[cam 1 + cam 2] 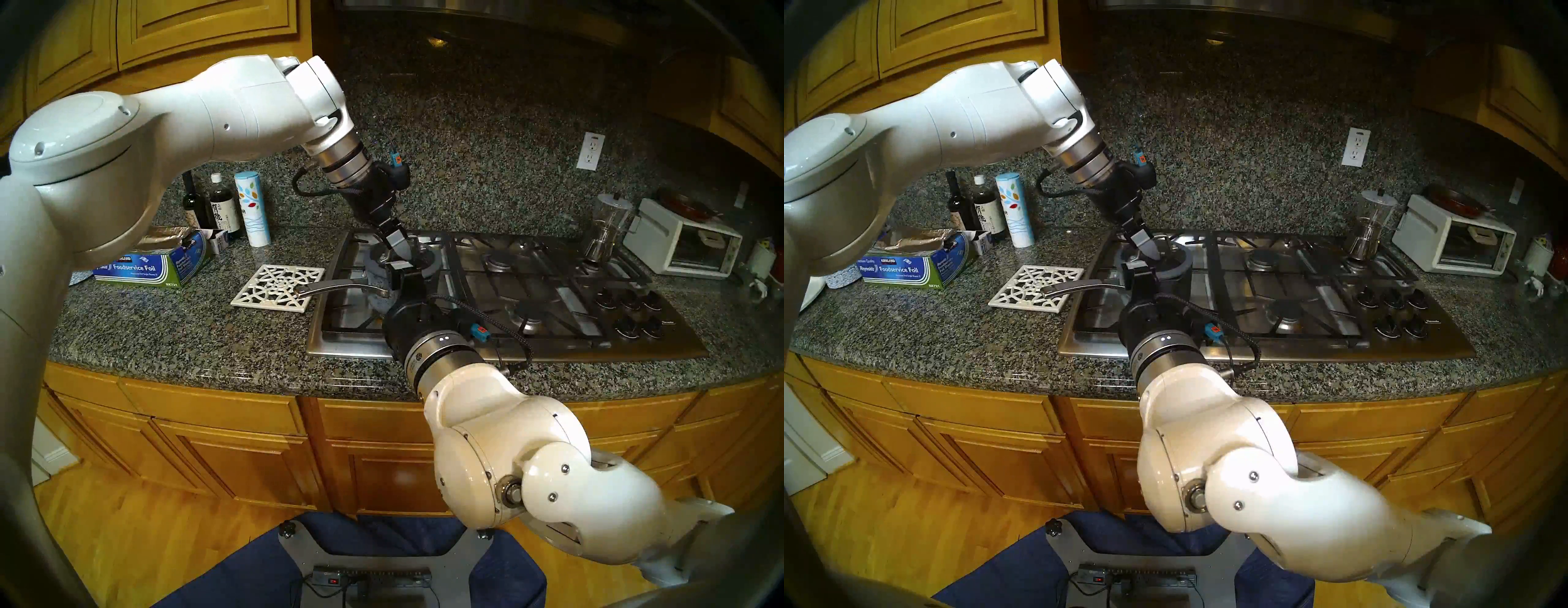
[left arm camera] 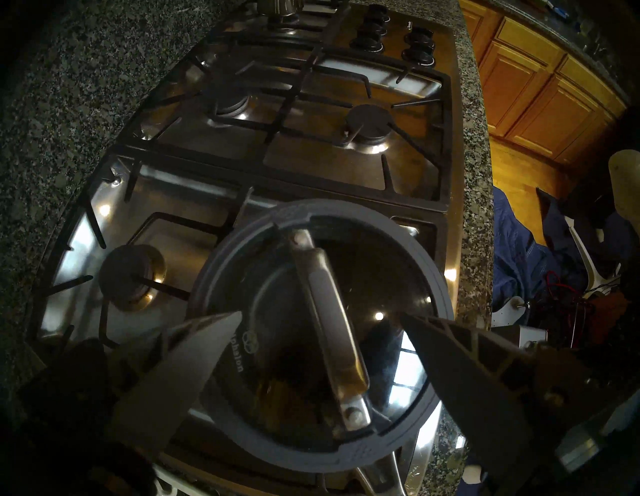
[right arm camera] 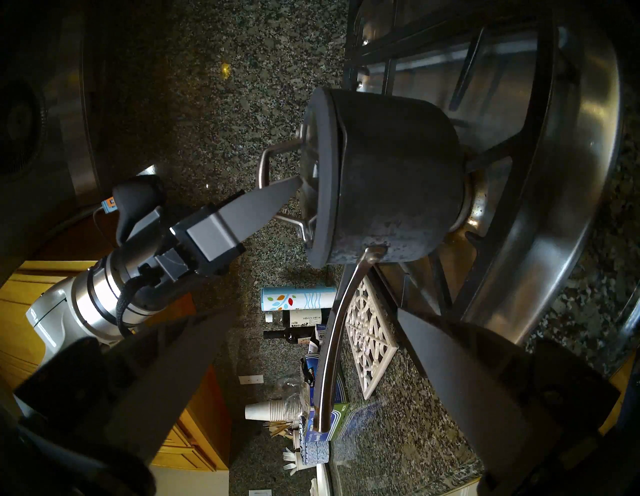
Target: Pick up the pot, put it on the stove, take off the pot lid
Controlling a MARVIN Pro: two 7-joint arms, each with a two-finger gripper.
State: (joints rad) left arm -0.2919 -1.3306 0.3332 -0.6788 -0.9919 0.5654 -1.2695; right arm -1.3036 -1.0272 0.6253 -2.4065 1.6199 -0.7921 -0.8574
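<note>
Left gripper [image 2: 318,318]: jaws apart, poised just above the round glass lid with thick dark grey rim [image 2: 346,446], one finger on each side of its arched steel loop handle [image 2: 329,311], not yet closed on it; whether the fingertips touch the glass cannot be told. Right gripper [image 3: 311,315]: jaws apart too, empty, held in front of the pot, short of its long curved steel handle [image 3: 334,339].

Lid seated on the small dark blue-grey speckled saucepan [image 3: 394,180]. Saucepan standing on the black grate over the near-left burner of the wide stainless steel gas cooktop [image 1: 551,339], long handle pointing left, out over the white square lattice trivet [image 1: 278,288] on the granite counter [image 1: 169,339].

Further left: blue foil box [image 1: 144,267], dark bottles and a pale canister. Far right: glass-and-steel coffee maker [image 1: 606,229] on the cooktop, white toaster oven [image 1: 683,246] beyond.

Judged from this: pot placed on the stove, so the first two steps done. Left to do: closing on the loop handle and lifting the lid clear.
</note>
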